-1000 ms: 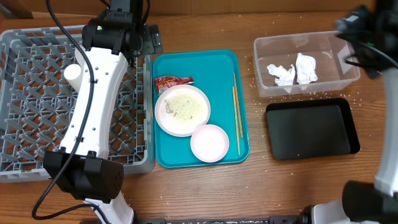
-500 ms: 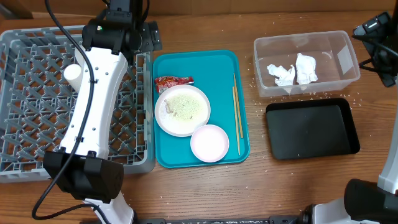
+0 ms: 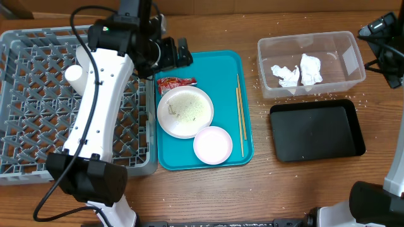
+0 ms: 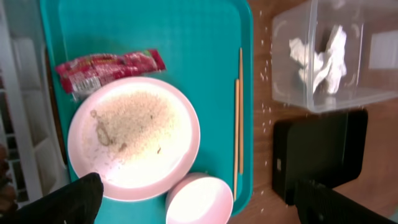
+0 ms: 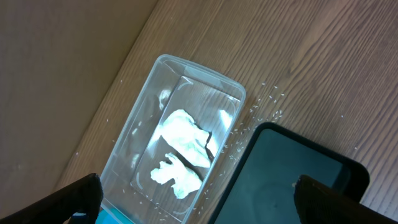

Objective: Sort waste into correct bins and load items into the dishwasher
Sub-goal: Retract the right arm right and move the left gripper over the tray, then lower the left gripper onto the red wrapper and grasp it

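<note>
On the teal tray lie a red-and-white wrapper, a white plate with rice grains on it, a small white bowl and wooden chopsticks. My left gripper is open and empty above the tray's far left corner. In its wrist view, the gripper looks down on the wrapper, plate, bowl and chopsticks. The clear tub holds two crumpled napkins. The black tray lies in front of it. My right gripper is open and empty to the right of the tub.
The grey dish rack fills the table's left side, partly covered by my left arm. Loose rice grains are scattered on the wood around the tub. The right arm hangs at the far right edge.
My left gripper has swung right, from above the rack's far edge to above the teal tray's far left corner. The right arm drew back to the right edge a second ago and now holds still.
</note>
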`<act>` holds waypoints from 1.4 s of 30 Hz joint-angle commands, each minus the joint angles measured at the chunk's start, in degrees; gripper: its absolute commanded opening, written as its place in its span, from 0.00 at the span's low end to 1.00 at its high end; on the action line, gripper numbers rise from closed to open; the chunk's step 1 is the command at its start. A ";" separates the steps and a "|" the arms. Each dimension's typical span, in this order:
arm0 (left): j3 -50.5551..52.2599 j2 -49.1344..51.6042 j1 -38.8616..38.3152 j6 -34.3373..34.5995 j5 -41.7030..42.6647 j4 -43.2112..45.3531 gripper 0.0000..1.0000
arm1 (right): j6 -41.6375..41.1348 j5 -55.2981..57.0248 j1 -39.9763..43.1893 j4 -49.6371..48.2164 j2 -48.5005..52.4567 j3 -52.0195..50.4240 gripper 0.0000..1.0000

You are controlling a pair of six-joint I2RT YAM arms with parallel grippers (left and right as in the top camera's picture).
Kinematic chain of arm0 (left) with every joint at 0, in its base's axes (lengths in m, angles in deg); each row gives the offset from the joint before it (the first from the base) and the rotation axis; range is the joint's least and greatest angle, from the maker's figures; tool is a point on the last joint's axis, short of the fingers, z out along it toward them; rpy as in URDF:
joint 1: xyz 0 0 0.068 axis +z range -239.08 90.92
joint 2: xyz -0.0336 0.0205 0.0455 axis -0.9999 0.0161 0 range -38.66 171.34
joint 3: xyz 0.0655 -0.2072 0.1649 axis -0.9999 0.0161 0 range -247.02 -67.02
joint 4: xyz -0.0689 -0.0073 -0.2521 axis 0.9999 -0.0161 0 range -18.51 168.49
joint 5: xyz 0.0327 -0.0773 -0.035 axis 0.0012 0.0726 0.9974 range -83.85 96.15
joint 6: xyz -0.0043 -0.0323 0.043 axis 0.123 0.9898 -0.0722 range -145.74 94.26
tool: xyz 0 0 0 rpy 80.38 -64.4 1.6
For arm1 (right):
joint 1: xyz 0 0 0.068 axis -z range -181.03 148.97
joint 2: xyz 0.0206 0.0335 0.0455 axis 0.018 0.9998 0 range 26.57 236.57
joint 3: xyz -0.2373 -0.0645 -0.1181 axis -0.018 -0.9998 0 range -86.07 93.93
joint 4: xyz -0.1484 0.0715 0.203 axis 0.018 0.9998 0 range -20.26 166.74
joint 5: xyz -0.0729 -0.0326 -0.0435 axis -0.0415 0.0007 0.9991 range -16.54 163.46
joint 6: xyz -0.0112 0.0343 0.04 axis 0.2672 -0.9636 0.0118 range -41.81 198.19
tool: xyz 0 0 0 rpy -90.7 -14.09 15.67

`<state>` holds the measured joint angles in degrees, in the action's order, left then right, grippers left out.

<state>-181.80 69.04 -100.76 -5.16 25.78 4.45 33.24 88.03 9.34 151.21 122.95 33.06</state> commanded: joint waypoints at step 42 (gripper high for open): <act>0.31 17.05 -6.34 6.71 -19.65 11.89 0.41 | 0.37 0.81 -0.11 -0.20 -0.15 0.20 1.00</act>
<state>-181.49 81.81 -107.01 -7.23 8.15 16.36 33.24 88.03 9.32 151.21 122.95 33.06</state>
